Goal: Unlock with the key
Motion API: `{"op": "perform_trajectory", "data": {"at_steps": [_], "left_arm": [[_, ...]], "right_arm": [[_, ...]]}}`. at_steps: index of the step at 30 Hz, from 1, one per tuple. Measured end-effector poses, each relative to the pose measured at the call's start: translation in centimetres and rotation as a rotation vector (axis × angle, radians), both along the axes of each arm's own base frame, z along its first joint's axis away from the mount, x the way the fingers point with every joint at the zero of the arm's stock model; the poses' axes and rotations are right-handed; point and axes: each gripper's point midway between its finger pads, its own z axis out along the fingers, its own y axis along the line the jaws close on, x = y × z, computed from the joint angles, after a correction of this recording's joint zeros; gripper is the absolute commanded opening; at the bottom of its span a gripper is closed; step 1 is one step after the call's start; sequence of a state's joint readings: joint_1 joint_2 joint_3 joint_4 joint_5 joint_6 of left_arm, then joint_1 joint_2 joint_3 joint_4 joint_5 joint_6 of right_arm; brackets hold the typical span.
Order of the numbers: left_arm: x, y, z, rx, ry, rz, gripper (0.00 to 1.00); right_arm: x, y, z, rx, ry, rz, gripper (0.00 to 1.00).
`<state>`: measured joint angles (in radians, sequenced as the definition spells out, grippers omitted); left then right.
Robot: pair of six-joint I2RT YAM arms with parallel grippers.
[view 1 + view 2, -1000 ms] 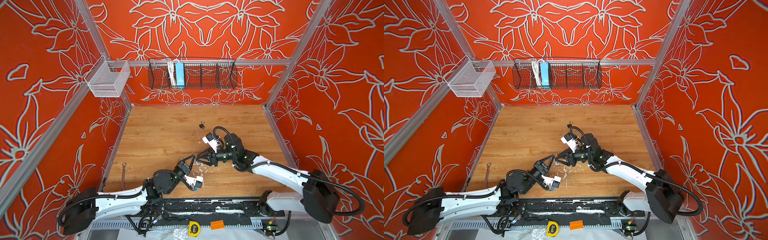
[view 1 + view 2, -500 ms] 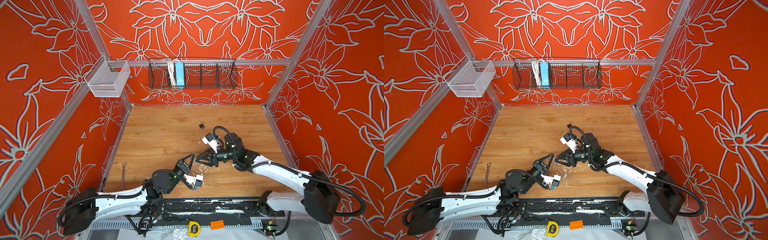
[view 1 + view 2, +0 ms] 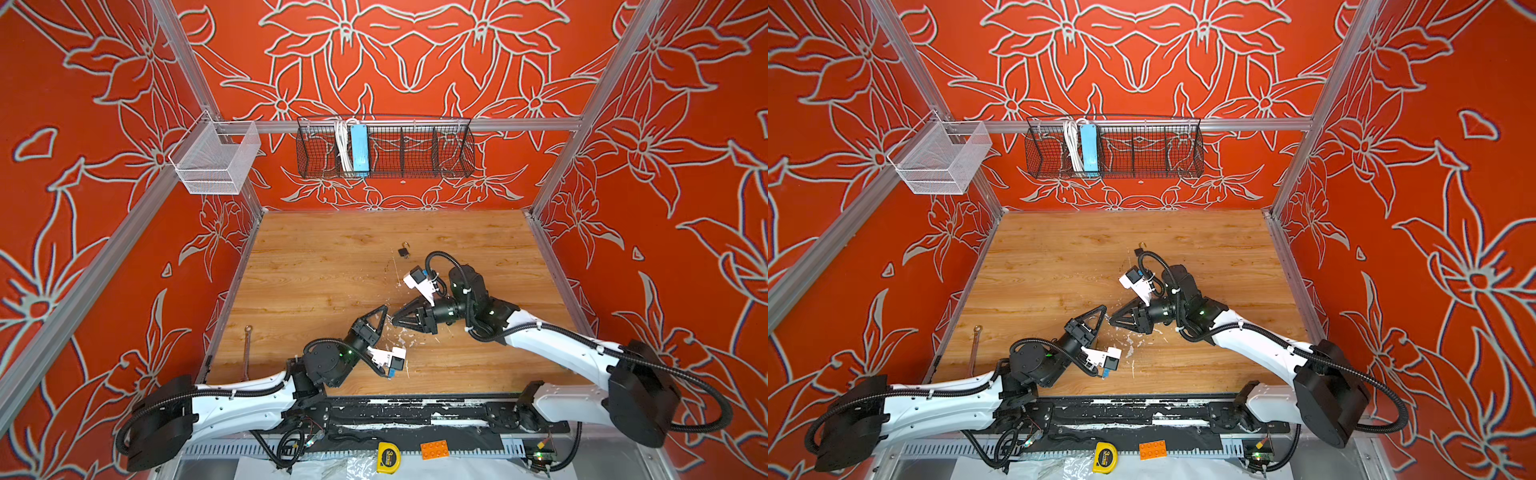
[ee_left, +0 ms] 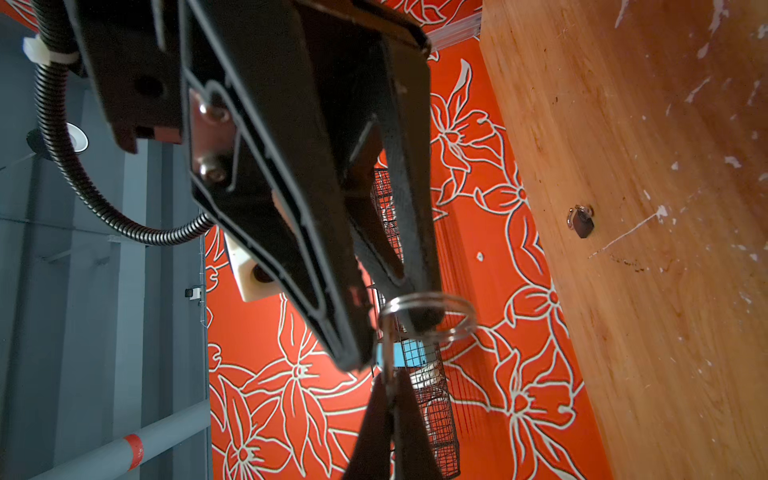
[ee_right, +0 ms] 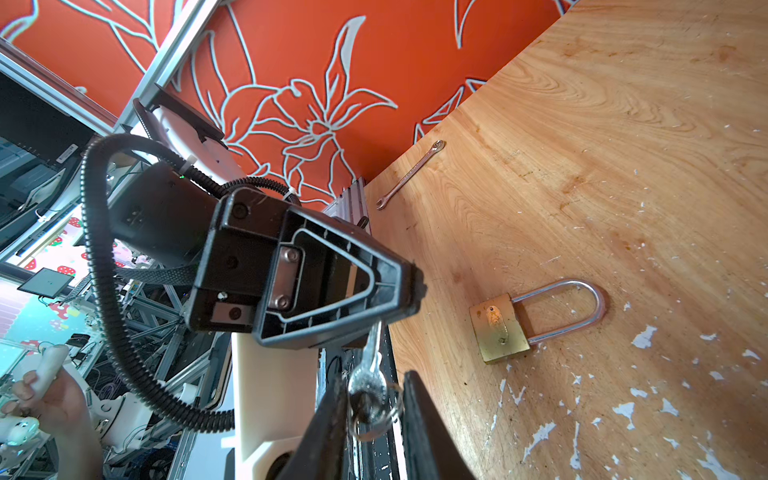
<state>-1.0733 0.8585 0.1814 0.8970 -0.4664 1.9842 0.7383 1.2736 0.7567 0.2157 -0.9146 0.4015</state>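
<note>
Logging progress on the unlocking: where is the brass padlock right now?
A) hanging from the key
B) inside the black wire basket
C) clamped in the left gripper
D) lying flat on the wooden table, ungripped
D: the right wrist view shows the brass padlock lying flat on the table, with nothing gripping it.

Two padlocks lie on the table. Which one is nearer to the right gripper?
The brass padlock with the long silver shackle: it lies close by the right gripper. The small black padlock lies farther off, toward the back wall.
</note>
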Motion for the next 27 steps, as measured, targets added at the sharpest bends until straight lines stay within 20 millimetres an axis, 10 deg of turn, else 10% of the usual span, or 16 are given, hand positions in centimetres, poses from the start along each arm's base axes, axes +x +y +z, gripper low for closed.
{"op": "perform_trajectory", "data": {"at_steps": [17,19,20,21,27], "left_arm": [[0.1,0.0,-0.3,-0.006,0.021,0.004,0.00],[0.1,0.0,-0.3,-0.016,0.041,0.001,0.17],[0.2,0.1,-0.1,-0.027,0.049,0.001,0.76],[0.2,0.2,0.1,-0.046,0.063,-0.003,0.98],[-0.2,1.0,1.2,-0.174,0.156,-0.033,0.97]], "right_arm": [[0.2,0.0,-0.4,-0.008,0.044,-0.003,0.00],[0.2,0.0,-0.4,-0.009,0.047,-0.004,0.00],[0.2,0.0,-0.4,-0.008,0.046,-0.005,0.00],[0.2,0.0,-0.3,-0.006,0.043,-0.004,0.00],[1.5,-0.4,-0.2,-0.012,0.012,-0.074,0.00]]}}
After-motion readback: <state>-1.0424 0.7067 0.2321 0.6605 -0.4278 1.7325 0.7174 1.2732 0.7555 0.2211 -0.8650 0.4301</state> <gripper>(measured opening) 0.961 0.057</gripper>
